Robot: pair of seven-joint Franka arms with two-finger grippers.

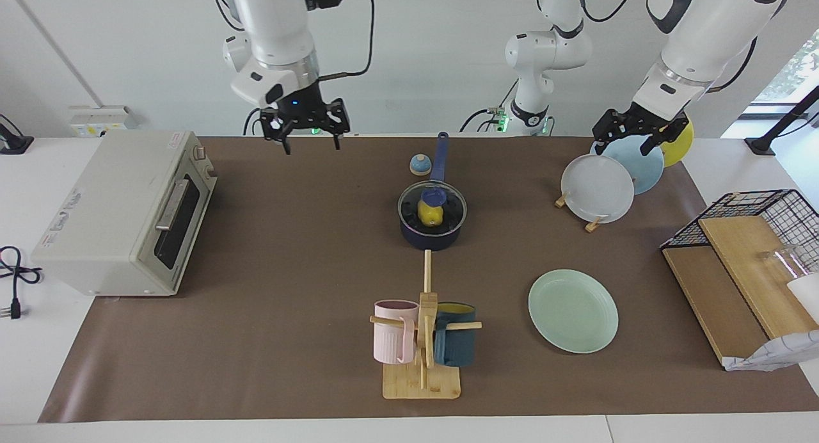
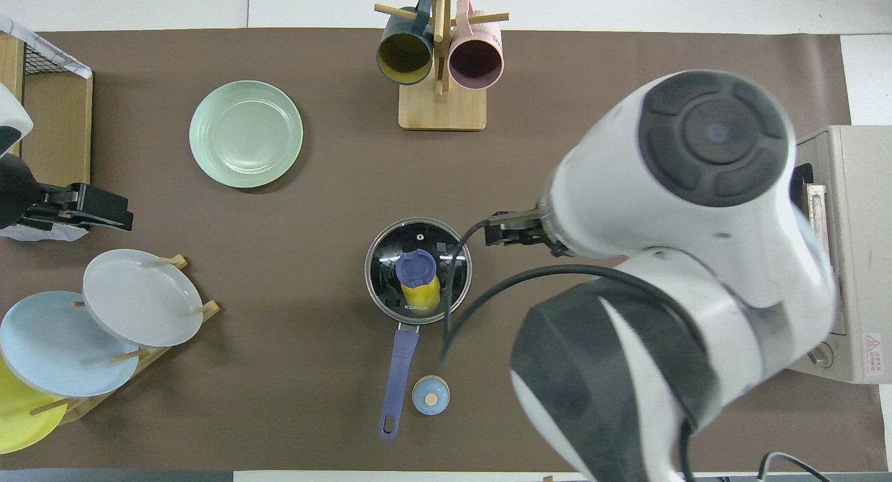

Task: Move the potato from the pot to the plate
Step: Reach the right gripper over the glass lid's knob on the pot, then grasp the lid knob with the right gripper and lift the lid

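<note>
So in the facing view the pot sat dead centre, with the potato inside under a lid. The plate lay lower right of it and a mug rack at bottom centre. A toaster oven filled the left, a plate rack the upper right.

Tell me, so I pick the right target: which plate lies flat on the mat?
The mint-green plate, lying alone beside the mug stand. The grey-white plate and light blue plate stand on edge in the wooden rack.
</note>
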